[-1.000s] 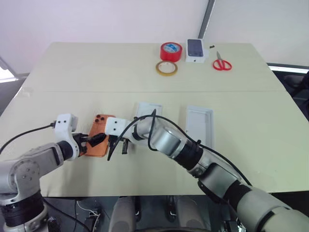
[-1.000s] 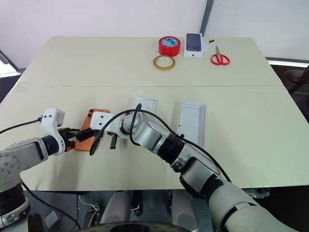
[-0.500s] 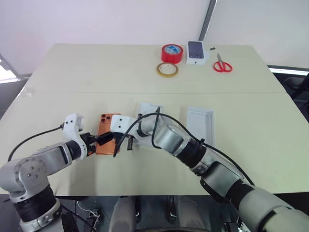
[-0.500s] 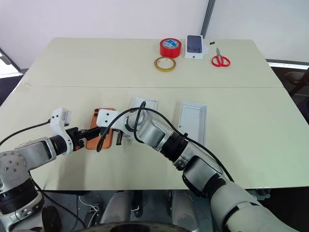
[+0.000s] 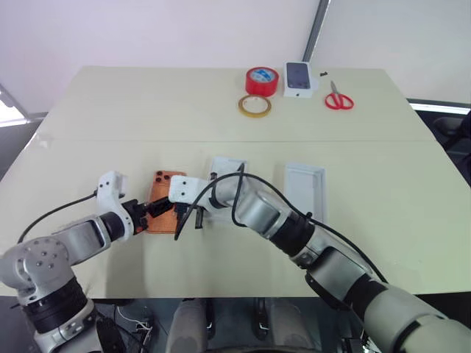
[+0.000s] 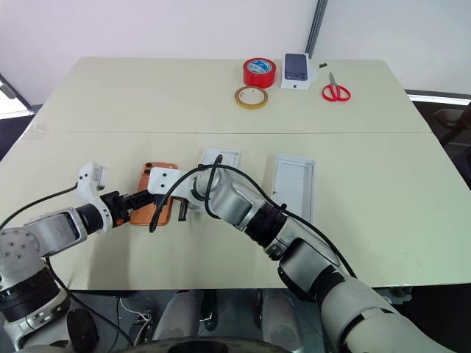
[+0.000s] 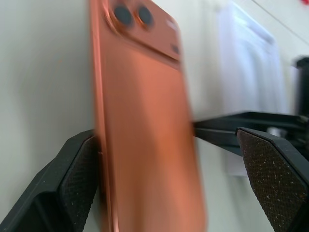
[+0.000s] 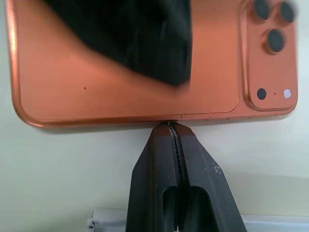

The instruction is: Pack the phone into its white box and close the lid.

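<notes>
Two grippers are gathered around the orange rounded-rectangle smartphone (image 5: 161,200), which lies back-up on the pale beige table (image 5: 110,110) with its cluster of dark camera lenses at the back corner on the left gripper's side. The left gripper (image 7: 169,159) has its two black fingers spread wide apart, one textured pad (image 7: 79,186) sitting against one long edge of the phone and the other pad standing clear of the opposite long edge, so the phone lies between them without being clamped. The right gripper (image 8: 172,133) has its two black fingers pressed together, and their joined tips are set against the phone's other long edge, just beside it at table level. Beyond the right gripper's fingers, on the side away from the phone, the shallow white rectangular tray with a thin raised rim (image 5: 225,170) is seen lying on the table, partly hidden by that arm, and past it, well apart from both grippers, lies the plain white rectangular lid (image 5: 304,184). Far from all fingers, near the table's back edge, a red tape roll (image 5: 261,79), a tan tape ring (image 5: 254,104), a small white box printed with a dark phone picture (image 5: 299,76) and red-handled scissors (image 5: 338,95) are laid out.
</notes>
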